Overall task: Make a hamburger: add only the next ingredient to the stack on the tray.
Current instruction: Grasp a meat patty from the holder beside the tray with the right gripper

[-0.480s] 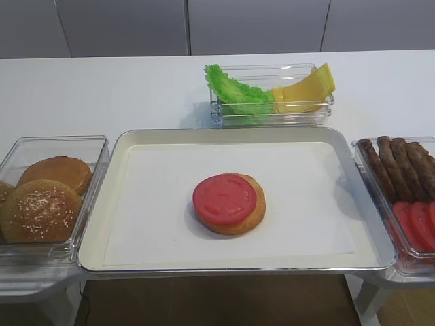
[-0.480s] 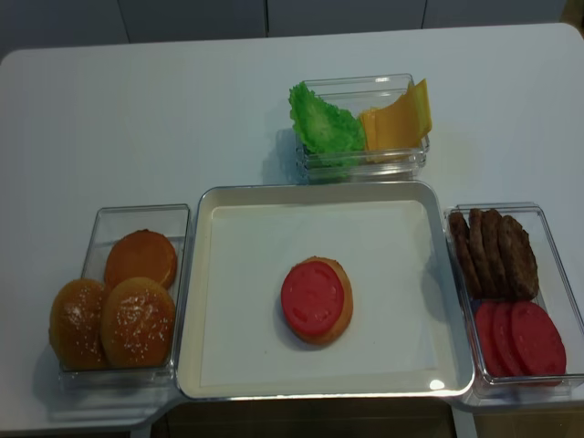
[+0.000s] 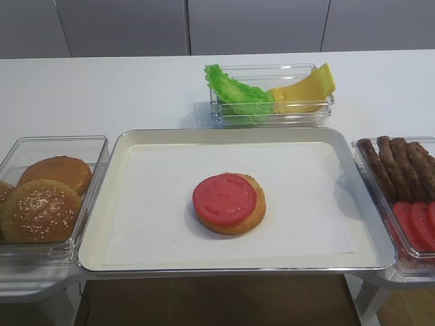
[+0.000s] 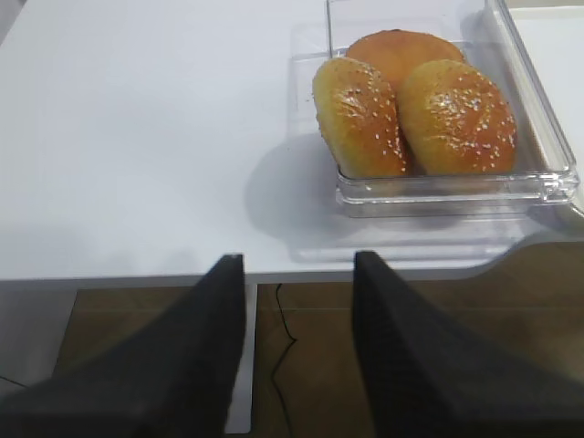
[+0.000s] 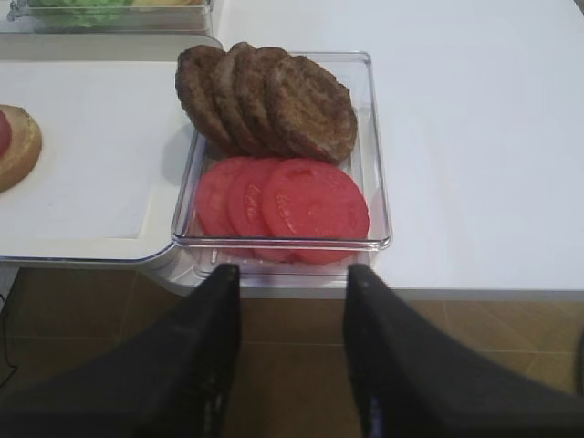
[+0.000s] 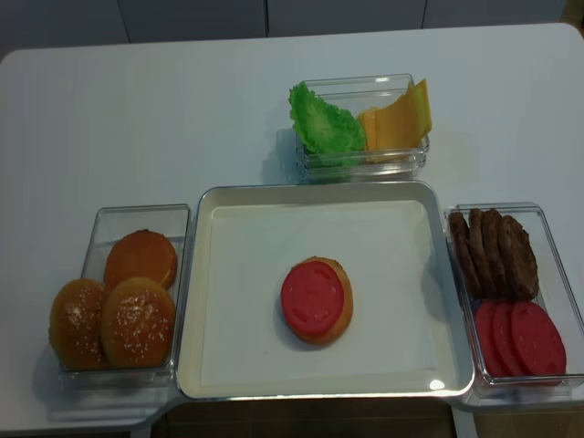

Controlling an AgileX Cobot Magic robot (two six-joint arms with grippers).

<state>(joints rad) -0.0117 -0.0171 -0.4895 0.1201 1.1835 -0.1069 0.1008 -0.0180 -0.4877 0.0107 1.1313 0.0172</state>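
The stack (image 3: 229, 203) (image 6: 317, 300), a tan bun base under a red tomato slice, lies mid-tray on the paper-lined silver tray (image 3: 136, 136) (image 6: 205, 196). Several brown meat patties (image 5: 274, 99) (image 6: 497, 253) (image 3: 397, 165) lean on edge in the far half of a clear bin at the tray's right. My right gripper (image 5: 292, 274) hangs open and empty off the table's front edge, just short of that bin. My left gripper (image 4: 299, 265) is open and empty too, off the front edge near the bun bin. Neither gripper appears in the high views.
Tomato slices (image 5: 285, 203) (image 6: 520, 336) fill the near half of the patty bin (image 5: 374, 137). A clear bin (image 4: 547, 173) left of the tray holds sesame buns (image 4: 415, 114) (image 6: 114, 315). A far bin (image 6: 315, 164) holds lettuce (image 6: 324, 123) and cheese (image 6: 397, 119).
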